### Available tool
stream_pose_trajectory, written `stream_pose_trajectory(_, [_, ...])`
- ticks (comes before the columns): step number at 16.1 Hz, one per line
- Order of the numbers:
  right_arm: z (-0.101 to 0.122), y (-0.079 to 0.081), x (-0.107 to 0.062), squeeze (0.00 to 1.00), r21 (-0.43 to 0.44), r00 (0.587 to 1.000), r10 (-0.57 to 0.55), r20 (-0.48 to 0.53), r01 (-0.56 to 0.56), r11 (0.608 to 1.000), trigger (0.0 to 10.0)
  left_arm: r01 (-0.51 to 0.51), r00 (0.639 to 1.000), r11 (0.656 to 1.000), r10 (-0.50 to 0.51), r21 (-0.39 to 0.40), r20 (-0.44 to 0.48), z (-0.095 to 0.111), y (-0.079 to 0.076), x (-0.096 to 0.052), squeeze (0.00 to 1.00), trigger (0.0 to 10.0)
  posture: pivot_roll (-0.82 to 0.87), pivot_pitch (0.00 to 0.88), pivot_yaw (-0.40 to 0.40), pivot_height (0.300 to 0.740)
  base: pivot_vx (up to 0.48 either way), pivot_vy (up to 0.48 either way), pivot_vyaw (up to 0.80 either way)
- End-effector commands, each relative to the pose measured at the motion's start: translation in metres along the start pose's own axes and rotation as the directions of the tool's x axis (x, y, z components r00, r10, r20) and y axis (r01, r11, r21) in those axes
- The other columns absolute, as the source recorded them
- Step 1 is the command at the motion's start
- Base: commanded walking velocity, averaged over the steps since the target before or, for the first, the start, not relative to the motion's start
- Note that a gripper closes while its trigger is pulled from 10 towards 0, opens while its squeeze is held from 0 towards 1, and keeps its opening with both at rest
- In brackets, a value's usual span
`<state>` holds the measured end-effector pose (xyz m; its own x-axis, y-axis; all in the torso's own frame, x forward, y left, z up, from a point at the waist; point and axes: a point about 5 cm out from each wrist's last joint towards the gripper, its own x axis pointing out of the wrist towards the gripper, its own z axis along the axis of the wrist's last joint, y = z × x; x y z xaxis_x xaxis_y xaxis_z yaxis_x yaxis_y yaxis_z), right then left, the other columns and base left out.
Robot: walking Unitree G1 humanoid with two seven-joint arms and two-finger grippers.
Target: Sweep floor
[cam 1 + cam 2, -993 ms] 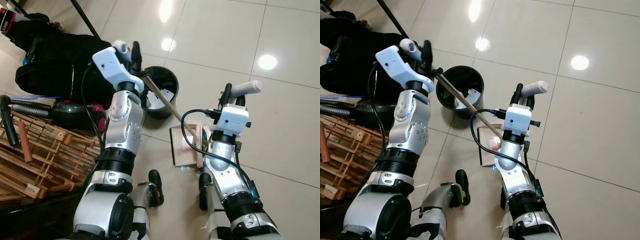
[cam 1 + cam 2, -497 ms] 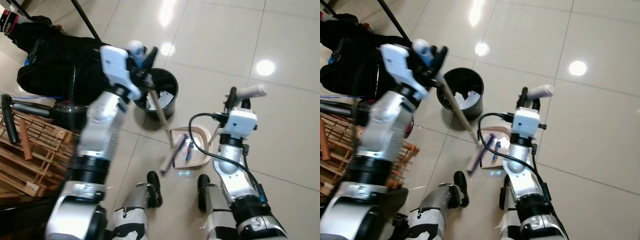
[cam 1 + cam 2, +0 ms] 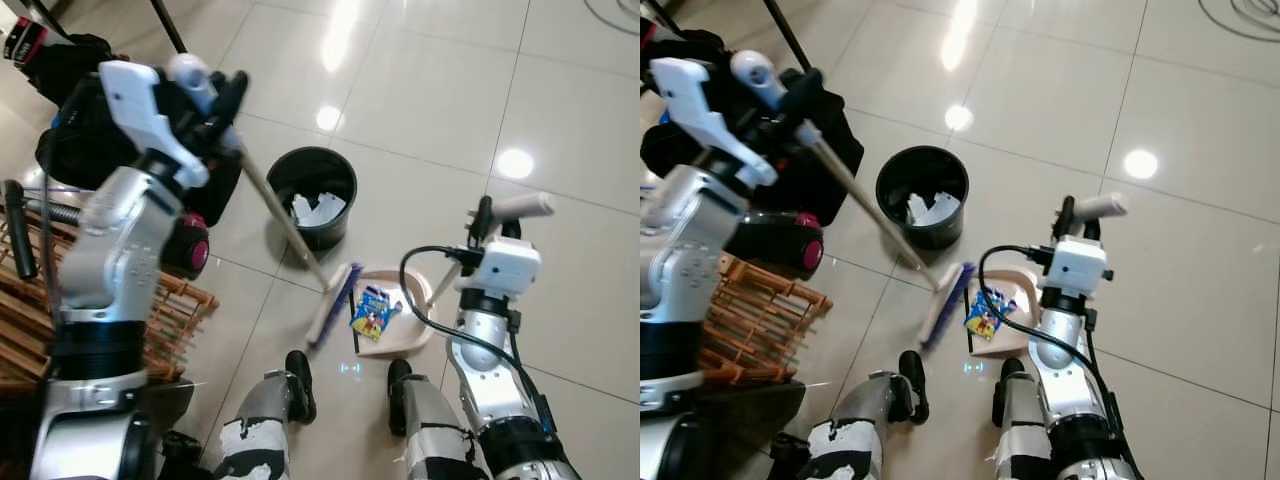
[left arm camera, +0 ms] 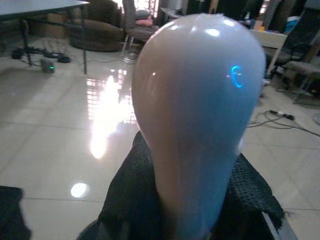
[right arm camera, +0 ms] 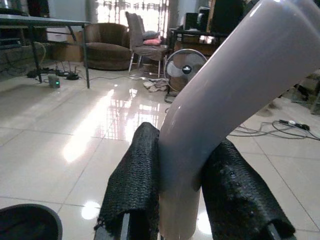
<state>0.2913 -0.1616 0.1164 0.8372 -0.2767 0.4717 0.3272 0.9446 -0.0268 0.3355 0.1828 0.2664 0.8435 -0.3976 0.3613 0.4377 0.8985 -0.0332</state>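
Note:
My left gripper [image 3: 222, 100] is shut on the top of a broom handle [image 3: 280, 222] that slants down to the broom head [image 3: 332, 301] with purple bristles on the tiled floor. The head lies just left of a beige dustpan [image 3: 408, 322] holding a colourful wrapper [image 3: 371, 313]. My right gripper [image 3: 487, 215] is shut on the dustpan's pale handle [image 3: 520, 205], which fills the right wrist view between the black fingers [image 5: 135, 185]. In the left wrist view the broom's rounded pale end [image 4: 200, 100] sits gripped between the fingers.
A black bin [image 3: 318, 192] with white paper scraps stands just beyond the broom. A black bag [image 3: 70, 130], a vacuum with a pink wheel [image 3: 190, 250] and a wooden rack [image 3: 150, 310] crowd the left. My feet [image 3: 300, 370] are near the dustpan. Open tiles lie right.
My left arm has swung up and to the left, drawing the broom head out of the dustpan to its left side. The wrapper now lies uncovered in the pan.

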Motion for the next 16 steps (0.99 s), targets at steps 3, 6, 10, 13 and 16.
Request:
stream_pose_trajectory(3, [-0.003,-0.017,-0.009,0.00,0.059,0.996,-0.064,-0.058,0.067,0.996,10.0,-0.011,0.997,0.985,0.025,0.171,-0.077,0.006,0.017,-0.025,0.00,10.0,0.07,0.272,0.095,0.740,0.000,0.000,0.00])
stream_pose_trajectory(6, [0.002,-0.025,-0.011,0.00,0.094,0.995,-0.085,-0.049,0.090,0.991,10.0,0.011,0.988,0.974,0.024,0.226,-0.154,0.003,0.024,-0.041,0.00,10.0,0.07,0.258,0.101,0.740,0.000,0.000,0.00])
stream_pose_trajectory(10, [0.012,-0.039,-0.009,0.00,0.145,0.991,-0.126,-0.043,0.131,0.981,10.0,-0.031,0.964,0.958,0.105,0.285,-0.246,-0.022,0.035,-0.066,0.00,10.0,0.06,0.231,0.095,0.740,0.000,0.000,0.00])
stream_pose_trajectory(13, [0.019,-0.042,-0.011,0.00,0.189,0.991,-0.130,-0.039,0.135,0.973,10.0,-0.060,0.941,0.947,0.159,0.314,-0.299,-0.038,0.037,-0.076,0.00,10.0,0.04,0.215,0.085,0.740,0.000,0.000,0.00])
stream_pose_trajectory(16, [0.022,-0.039,-0.012,0.00,0.319,0.984,-0.115,-0.139,0.155,0.935,10.0,-0.241,0.887,0.918,0.340,0.314,-0.314,-0.069,0.048,-0.102,0.00,10.0,0.01,0.182,0.080,0.740,0.000,0.000,0.00])
